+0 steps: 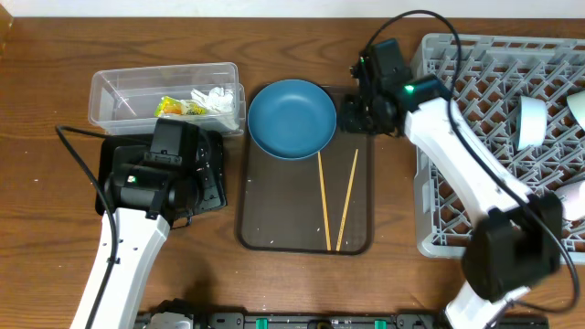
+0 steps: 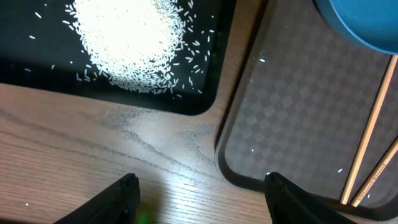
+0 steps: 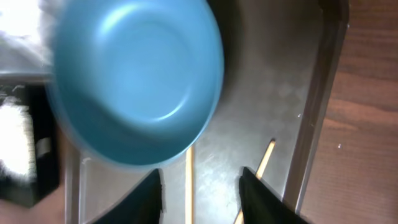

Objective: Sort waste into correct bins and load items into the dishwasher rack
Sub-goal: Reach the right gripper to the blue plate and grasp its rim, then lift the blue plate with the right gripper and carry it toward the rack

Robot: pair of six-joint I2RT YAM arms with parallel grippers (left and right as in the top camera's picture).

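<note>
Hovering the right gripper [image 3: 200,193] partly open and empty over the chopsticks [image 3: 189,180] on the brown serving tray [image 1: 270,219], dark blue dish [image 3: 134,81] just beyond. Probably going for the dish: heading for its rim, still high. Hanging the left gripper [image 2: 202,199] open, empty, beside the rice [image 2: 130,37].

This reads as a robotics lab bench dressed up as a dish-return station: a bare wooden table [image 1: 37,73] is worked by a left arm [image 1: 123,260] and a right arm [image 1: 462,169], with a loose black cable [image 1: 60,131] trailing over the boards. The props are canteen gear (a grey dishwasher rack [image 1: 475,73] and a brown serving tray [image 1: 274,215]), laid out flat under a fixed overhead camera.
</note>
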